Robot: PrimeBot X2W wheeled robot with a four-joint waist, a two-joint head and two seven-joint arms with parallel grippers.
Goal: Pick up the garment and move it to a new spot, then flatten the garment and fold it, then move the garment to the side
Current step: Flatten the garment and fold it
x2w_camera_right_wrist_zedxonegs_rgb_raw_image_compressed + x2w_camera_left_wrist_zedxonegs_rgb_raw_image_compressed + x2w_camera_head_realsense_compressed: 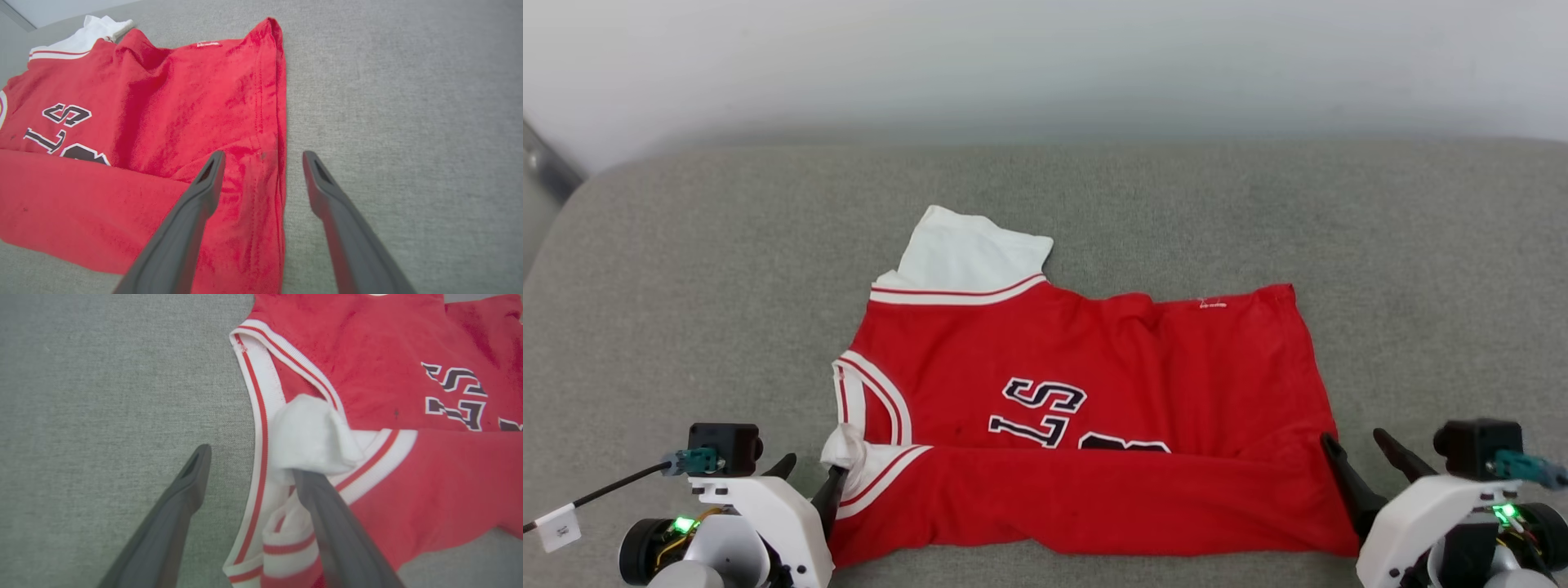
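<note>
The garment (1094, 351), a red jersey with white sleeves and striped trim, lies on the grey cushioned surface (686, 269). Its near edge is folded over toward the far side and covers the lower part of the black-and-white lettering (1037, 412). My left gripper (813, 474) stands open at the garment's near left corner. In the left wrist view this gripper (249, 465) has one finger on bare grey fabric and the other tip tucked under a bunched white sleeve (310, 437). My right gripper (1354, 439) is open at the near right corner, and there (263, 157) its fingers straddle the garment's (163, 102) side hem.
The grey surface stretches wide to the left, right and behind the garment, ending at a pale wall (1045, 65). A black cable with a white tag (560, 527) runs off the left wrist at the lower left.
</note>
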